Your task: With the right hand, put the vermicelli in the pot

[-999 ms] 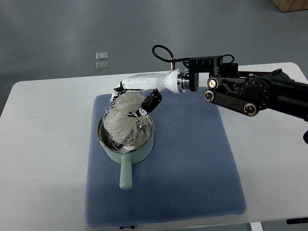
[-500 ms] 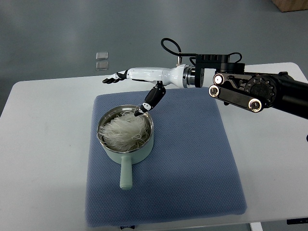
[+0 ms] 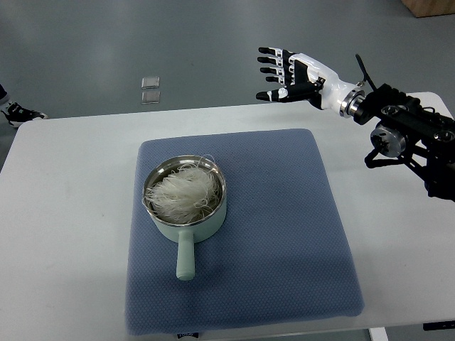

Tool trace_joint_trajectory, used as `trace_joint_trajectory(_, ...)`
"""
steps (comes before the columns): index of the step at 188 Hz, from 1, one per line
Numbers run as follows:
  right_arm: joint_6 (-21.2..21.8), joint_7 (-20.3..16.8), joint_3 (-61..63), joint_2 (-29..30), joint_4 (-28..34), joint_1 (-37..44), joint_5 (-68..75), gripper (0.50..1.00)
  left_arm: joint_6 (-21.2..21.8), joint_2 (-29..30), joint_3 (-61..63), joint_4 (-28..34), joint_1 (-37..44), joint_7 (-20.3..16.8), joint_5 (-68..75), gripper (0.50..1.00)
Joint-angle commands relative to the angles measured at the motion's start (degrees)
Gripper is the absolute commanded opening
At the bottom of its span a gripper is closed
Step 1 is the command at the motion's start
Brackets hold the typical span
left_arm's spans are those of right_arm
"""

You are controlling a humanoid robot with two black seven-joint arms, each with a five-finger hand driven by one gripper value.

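A bundle of white vermicelli (image 3: 183, 194) lies inside the pale green pot (image 3: 186, 219), whose handle points toward the near edge. The pot stands on the left part of a blue mat (image 3: 284, 234). My right hand (image 3: 284, 72) hangs high at the upper right, well away from the pot, with its fingers spread and holding nothing. Its black arm (image 3: 409, 138) comes in from the right edge. Only a small bit of the left hand (image 3: 14, 111) shows at the far left edge.
The blue mat lies on a white table (image 3: 64, 213). Two small clear tiles (image 3: 150, 90) lie on the grey floor beyond the table. A brown box corner (image 3: 429, 7) shows at the top right.
The right hand let the vermicelli drop into the pot, then opened and pulled up and to the right, away from the pot. The noodles now rest settled inside.
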Motion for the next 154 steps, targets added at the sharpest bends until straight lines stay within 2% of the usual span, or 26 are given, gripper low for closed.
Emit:
trace_joint_trajectory(1,1.2,-3.0,5.0,0.8,-0.9,-4.6,6.0,0.924,0.0,0.0,0.0,-0.1,0.0,0.0,0.0,1.000)
trace_joint_trajectory(24,1.2,-8.1,7.3,2.5,-1.2,-8.3,15.4,0.924,0.0,0.0,0.0,-0.1,0.0,0.0,0.0,1.000)
trace_joint_trajectory(38,1.2,-9.4,7.3,2.8,-1.2,-9.8,20.9,0.924,0.0,0.0,0.0,-0.1,0.0,0.0,0.0,1.000)
trace_joint_trajectory(154,1.2,-8.7,8.1,2.7,-0.8,-12.0,23.9,0.924,0.0,0.0,0.2,0.0,0.0,0.0,0.0,1.000)
